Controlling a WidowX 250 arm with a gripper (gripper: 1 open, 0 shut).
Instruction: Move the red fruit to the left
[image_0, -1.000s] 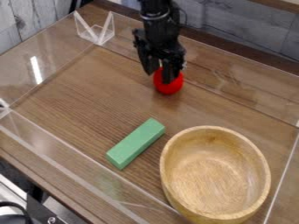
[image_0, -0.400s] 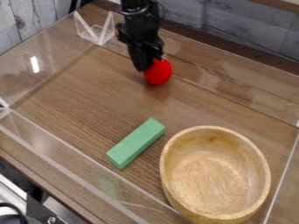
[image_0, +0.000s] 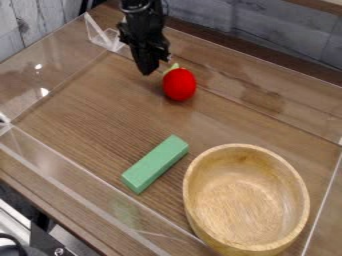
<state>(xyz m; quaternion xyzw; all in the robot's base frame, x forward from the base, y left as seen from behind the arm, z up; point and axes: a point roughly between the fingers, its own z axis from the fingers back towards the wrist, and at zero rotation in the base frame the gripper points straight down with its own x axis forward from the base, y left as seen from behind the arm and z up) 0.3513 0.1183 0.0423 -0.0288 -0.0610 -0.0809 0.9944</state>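
Observation:
The red fruit (image_0: 179, 85) is a small glossy ball with a tiny green stem, resting on the wooden table toward the back centre. My gripper (image_0: 146, 68) hangs just to the left of it and slightly behind. Its dark fingers are pressed together, shut on nothing. A narrow gap separates the fingertips from the fruit, so the fruit lies free on the table.
A flat green rectangular block (image_0: 156, 163) lies diagonally in the middle front. A large wooden bowl (image_0: 201, 195) stands at the front right. Clear acrylic walls (image_0: 54, 70) ring the table, with a small clear stand (image_0: 104, 32) at the back left.
A second ago the fingers straddled the fruit. They have since shut and moved left and back, and the fruit now sits a little further left, free of the gripper.

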